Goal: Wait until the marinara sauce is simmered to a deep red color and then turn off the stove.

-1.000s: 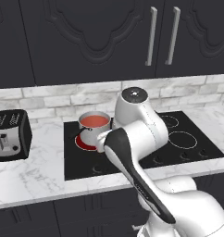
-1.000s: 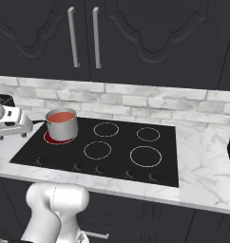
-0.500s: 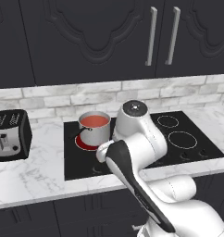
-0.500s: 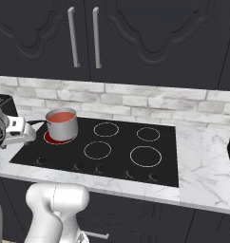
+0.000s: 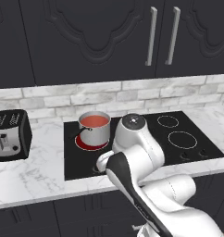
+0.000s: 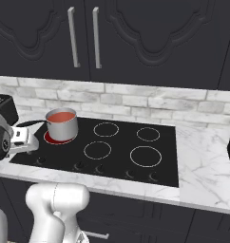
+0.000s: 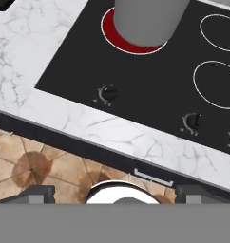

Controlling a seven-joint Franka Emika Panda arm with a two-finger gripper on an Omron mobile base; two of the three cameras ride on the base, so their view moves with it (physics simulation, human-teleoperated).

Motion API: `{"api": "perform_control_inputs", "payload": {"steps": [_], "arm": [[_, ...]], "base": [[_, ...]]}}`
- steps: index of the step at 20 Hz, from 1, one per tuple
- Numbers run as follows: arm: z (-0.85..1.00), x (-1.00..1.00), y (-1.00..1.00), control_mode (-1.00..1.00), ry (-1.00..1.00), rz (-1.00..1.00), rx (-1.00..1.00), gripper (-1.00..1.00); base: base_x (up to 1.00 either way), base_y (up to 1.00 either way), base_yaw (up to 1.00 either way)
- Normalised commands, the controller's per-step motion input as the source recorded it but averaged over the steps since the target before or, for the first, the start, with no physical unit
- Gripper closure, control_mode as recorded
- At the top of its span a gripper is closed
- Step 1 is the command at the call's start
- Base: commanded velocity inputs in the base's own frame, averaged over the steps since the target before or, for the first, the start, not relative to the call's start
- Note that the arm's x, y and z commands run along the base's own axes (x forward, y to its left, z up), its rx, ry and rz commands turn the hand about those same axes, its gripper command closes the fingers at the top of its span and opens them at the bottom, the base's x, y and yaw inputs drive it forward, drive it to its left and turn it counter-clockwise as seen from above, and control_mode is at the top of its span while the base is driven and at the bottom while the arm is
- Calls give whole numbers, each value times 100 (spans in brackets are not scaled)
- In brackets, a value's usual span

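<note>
The small steel saucepan (image 5: pixel 94 132) stands on the back-left burner of the black stove (image 5: pixel 146 139), over a glowing red ring (image 5: pixel 88 144). The marinara sauce (image 5: pixel 94 121) in it looks orange-red; from the right its sauce surface (image 6: pixel 61 116) is also red. My gripper (image 7: pixel 116 193) hovers above the stove's front-left corner, open with nothing between its fingers (image 7: pixel 35 193). In the hand view the pan's wall (image 7: pixel 145 19) is at the top and the leftmost knob (image 7: pixel 108 93) lies just ahead. From the right, the hand (image 6: pixel 22 137) sits left of the pan, over the leftmost knob (image 6: pixel 41 161).
A black-and-silver toaster (image 5: pixel 9 135) stands on the marble counter (image 5: pixel 35 171) left of the stove. More knobs (image 6: pixel 99 168) run along the stove's front. Four other burners (image 6: pixel 145 155) are unlit. Dark cabinets hang above; a tiled floor (image 7: pixel 36 161) lies below the counter's edge.
The arm has sunk lower and the hand has come down toward the stove's front-left corner. The pan has not moved and the sauce looks about the same red.
</note>
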Motion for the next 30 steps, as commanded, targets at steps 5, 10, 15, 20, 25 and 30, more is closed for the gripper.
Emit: {"api": "perform_control_inputs", "payload": {"steps": [5,10,15,20,25,30], "arm": [[-29,5,6,-100,2,0,0,-100],[-23,15,9,-100,1,-1,3,-100],[-17,22,8,-100,3,-7,14,-100],[-16,26,7,-100,3,-9,16,-100],[-6,32,8,-100,1,-11,7,-100],[0,28,14,-100,1,-2,-4,-100]], "base": [[0,0,0],[0,0,0],[0,0,0],[0,0,0],[0,0,0],[0,0,0]]}}
